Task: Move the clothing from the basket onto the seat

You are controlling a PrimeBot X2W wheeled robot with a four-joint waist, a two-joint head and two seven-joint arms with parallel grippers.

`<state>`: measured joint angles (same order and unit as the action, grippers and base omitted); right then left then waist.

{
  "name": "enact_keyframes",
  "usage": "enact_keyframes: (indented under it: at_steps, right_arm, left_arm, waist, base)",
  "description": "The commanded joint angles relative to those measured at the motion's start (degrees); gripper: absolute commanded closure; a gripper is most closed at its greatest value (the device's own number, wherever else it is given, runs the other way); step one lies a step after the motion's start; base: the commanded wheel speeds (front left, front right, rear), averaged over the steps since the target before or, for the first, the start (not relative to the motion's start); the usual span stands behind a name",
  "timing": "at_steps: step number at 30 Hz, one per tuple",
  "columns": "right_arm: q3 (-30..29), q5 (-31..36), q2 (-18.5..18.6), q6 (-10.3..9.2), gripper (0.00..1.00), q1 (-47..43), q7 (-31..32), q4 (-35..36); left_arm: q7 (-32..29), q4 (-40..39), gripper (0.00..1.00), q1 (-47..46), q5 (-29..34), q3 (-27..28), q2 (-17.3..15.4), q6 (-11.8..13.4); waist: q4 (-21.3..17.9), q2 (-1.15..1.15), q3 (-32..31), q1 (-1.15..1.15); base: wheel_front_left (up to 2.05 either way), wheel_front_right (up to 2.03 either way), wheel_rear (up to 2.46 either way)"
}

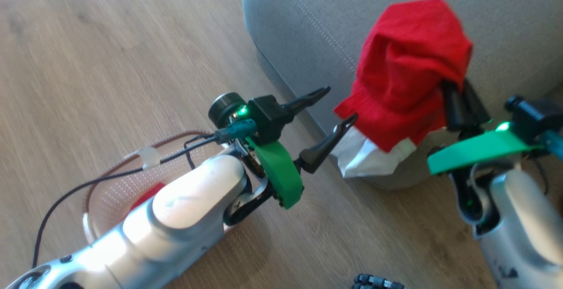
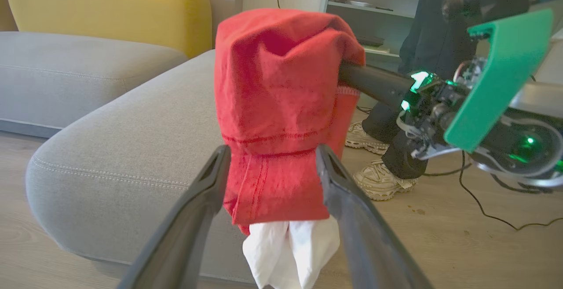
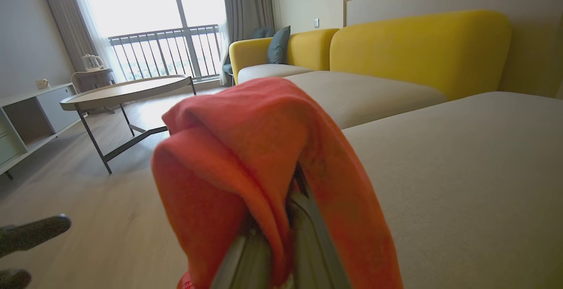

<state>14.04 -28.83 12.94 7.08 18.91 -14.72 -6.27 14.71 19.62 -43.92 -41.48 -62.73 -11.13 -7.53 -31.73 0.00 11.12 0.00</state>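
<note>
A red piece of clothing [image 1: 409, 73] with white trim hangs draped over my right gripper [image 1: 457, 97], which is shut on it, just off the rounded corner of the grey seat [image 1: 308, 25]. In the right wrist view the fabric [image 3: 264, 148] covers the fingers [image 3: 308, 236]. My left gripper [image 1: 341, 103] is open beside the garment's lower edge, and in the left wrist view its fingers [image 2: 211, 183] frame the cloth [image 2: 281, 104] without touching it. The basket [image 1: 110, 179] sits on the floor under my left forearm, with more red clothing [image 1: 147, 194] in it.
A person's feet in pale shoes [image 2: 378, 179] stand on the wooden floor beyond the garment, with a black cable [image 2: 484, 210] nearby. Yellow sofa backs [image 3: 418, 47] rise behind the seat. A round table [image 3: 123, 89] stands further out on the floor.
</note>
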Motion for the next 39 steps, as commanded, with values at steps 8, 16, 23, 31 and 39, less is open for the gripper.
enact_keyframes:
  at_steps: [8, 16, 23, 31, 39]
  right_arm:
    - [-5.5, 4.6, 1.6, 0.41, 1.00, 12.7, -0.3, -2.3]
    - [-13.3, 8.7, 4.6, 0.41, 1.00, 22.6, -0.3, -7.5]
    - [-21.1, 11.8, 9.6, 0.41, 1.00, 30.4, -0.3, -10.3]
    - [-27.8, 15.2, 15.4, 0.41, 1.00, 40.7, 0.4, -17.5]
    - [-44.7, 23.2, 19.9, 0.41, 1.00, 50.8, 5.6, -23.8]
  left_arm:
    - [0.3, -4.0, 0.00, -5.0, 0.3, -2.1, -3.0, 0.0]
    - [0.3, -6.0, 0.00, -9.0, 0.2, -5.4, -4.8, 0.0]
    - [0.3, -8.4, 0.00, -13.3, 0.5, -9.3, -6.6, 0.0]
    - [0.3, -9.2, 0.00, -14.6, 0.3, -10.0, -9.1, 0.0]
    - [0.3, -9.7, 0.00, -13.5, 0.6, -10.2, -10.9, 0.0]
  waist:
    - [1.9, 0.00, 8.1, 0.00]
    - [6.8, 0.00, 16.9, 0.00]
    - [11.4, 0.00, 23.6, 0.00]
    - [14.0, 0.00, 29.3, 0.00]
    - [16.9, 0.00, 34.6, 0.00]
  base:
    - [0.00, 0.00, 0.00]
    - [0.00, 0.00, 0.00]
    - [0.00, 0.00, 0.00]
    - [0.00, 0.00, 0.00]
    - [0.00, 0.00, 0.00]
